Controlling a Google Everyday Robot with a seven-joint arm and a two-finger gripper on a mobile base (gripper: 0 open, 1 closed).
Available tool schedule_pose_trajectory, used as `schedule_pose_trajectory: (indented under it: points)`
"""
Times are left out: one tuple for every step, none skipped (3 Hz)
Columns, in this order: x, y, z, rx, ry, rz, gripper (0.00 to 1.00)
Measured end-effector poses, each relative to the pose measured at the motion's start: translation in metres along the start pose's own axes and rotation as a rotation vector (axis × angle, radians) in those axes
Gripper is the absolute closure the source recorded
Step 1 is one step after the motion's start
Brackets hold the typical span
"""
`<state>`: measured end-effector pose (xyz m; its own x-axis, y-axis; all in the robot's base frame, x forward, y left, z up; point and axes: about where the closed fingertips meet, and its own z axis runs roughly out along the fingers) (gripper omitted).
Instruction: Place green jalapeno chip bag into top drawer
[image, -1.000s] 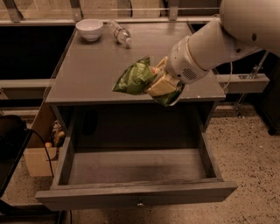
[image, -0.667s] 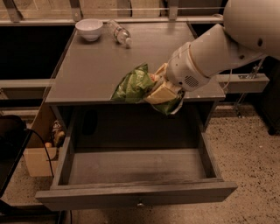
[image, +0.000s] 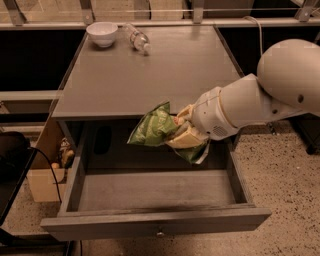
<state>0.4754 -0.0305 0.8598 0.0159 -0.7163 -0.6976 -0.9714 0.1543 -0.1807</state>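
Grey tabletop (image: 150, 75) left behind, my gripper (image: 183, 135), clamped on the green jalapeno chip bag (image: 152, 127), now hangs past the front edge and lower than a second ago, the bag poised over the open top drawer (image: 155, 225), so I judge only lowering and release remain.

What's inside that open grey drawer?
Only bare floor shows in the wide grey wooden drawer. The gripper, jaws shut on a crinkly green chip bag, hangs above, hiding some of its dark rear.
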Motion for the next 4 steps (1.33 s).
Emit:
schedule_pose_trajectory:
  points:
    - [0.001, 0.001, 0.003, -0.005, -0.001, -0.003, 1.0]
    - [0.007, 0.006, 0.015, -0.026, -0.003, -0.014, 1.0]
    - [0.024, 0.007, 0.033, -0.026, -0.01, -0.008, 1.0]
    - [0.057, 0.011, 0.061, -0.01, -0.031, -0.005, 1.0]
